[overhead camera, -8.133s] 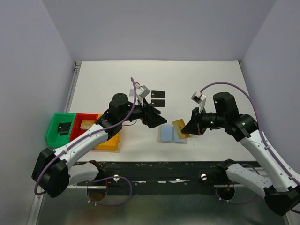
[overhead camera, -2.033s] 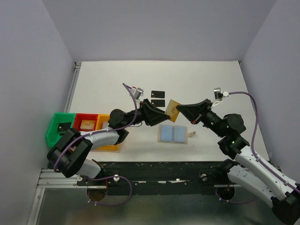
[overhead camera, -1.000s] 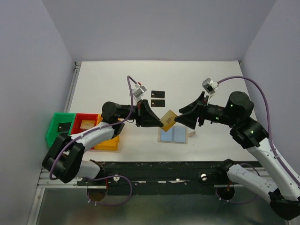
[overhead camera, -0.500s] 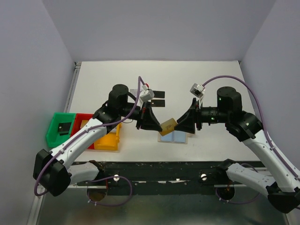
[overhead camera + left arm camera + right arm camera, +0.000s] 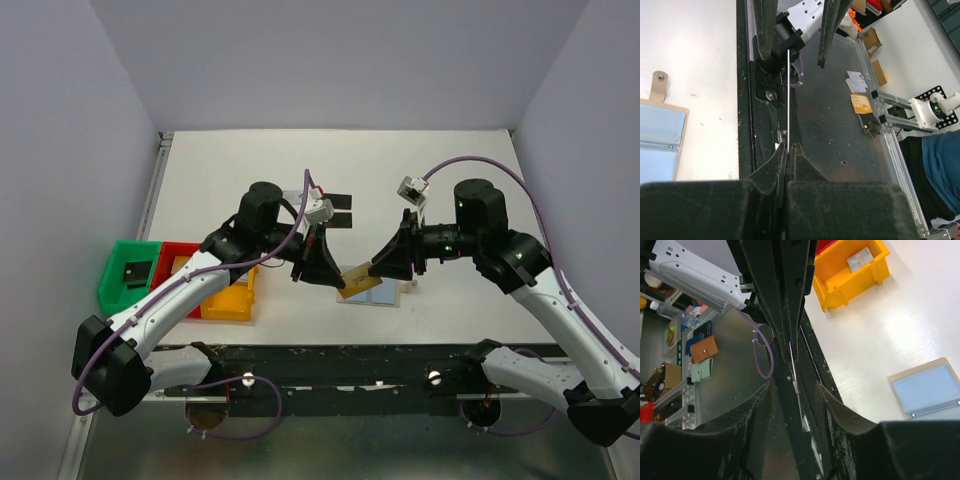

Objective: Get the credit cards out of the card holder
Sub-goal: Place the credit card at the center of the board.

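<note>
Top external: tilted gold-orange credit card (image 5: 357, 274)

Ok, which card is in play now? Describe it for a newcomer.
Look at the white table, near its front edge, just above the open blue-grey card holder. The gold-orange card hangs there, pinched by the left end effector. Unlike the two black cards lying flat farther back, it is held up in the air.

card holder (image 5: 385, 291) open, blue-grey inside up | gold card (image 5: 357, 272) tilted above its left panel | two black cards (image 5: 342, 199) flat beyond
</note>
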### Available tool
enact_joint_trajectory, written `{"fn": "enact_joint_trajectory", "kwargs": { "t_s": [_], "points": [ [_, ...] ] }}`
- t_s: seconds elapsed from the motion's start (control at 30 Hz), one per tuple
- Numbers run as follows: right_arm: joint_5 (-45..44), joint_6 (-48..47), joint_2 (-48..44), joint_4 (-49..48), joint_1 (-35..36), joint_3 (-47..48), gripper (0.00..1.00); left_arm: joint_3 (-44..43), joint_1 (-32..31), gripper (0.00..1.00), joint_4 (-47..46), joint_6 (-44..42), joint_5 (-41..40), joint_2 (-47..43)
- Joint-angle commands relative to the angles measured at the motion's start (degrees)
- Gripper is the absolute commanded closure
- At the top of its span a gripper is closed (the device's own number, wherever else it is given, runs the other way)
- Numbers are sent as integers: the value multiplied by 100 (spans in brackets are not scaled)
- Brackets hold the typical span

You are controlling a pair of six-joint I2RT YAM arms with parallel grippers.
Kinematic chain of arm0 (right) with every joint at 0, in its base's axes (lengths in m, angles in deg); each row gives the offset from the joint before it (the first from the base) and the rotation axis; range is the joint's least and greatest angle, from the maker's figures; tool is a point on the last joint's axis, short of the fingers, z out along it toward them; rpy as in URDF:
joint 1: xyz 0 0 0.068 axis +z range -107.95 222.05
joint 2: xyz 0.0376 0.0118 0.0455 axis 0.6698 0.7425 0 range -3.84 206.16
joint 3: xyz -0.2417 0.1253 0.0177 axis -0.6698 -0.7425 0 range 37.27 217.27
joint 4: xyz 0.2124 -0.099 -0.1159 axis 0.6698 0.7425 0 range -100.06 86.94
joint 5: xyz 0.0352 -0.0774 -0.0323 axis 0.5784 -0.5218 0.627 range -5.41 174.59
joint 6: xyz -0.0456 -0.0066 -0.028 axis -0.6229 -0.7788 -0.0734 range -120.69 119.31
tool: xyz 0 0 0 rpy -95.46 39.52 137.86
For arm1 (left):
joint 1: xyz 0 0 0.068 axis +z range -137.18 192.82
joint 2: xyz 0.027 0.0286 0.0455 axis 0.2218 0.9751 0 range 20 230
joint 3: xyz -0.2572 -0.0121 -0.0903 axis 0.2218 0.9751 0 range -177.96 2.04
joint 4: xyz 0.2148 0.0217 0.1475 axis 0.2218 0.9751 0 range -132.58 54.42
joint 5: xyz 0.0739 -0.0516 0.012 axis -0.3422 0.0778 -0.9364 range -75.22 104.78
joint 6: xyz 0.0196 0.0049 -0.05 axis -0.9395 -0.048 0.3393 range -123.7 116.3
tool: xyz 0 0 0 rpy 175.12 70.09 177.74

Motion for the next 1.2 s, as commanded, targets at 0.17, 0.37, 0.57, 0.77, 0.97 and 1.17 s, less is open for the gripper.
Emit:
{"fn": "enact_joint_trajectory", "kwargs": {
  "t_s": [0.17, 0.37, 0.57, 0.77, 0.97, 1.17],
  "points": [
    [283, -71, 209, 167, -36, 11, 59, -145, -75, 100, -150, -46, -46, -49],
    [493, -220, 367, 412, -36, -15, 100, -57, -75, 100, -343, 24, -107, -57],
    [195, -19, 279, 185, -483, -217, 100, -92, -67, 25, 7, -98, -1263, -232],
    [-288, 516, 726, -649, -1221, -665, 100, 66, 530, 1, 544, -125, -3471, -1014],
    [-1463, 1256, 1701, -1143, -2040, -508, 100, 812, 698, 1, 106, 278, -4756, -1779],
    [-2090, 1055, 3054, -1038, -2286, 510, 100, 1595, 698, 1, -466, 763, -5170, -2210]
  ]
}}
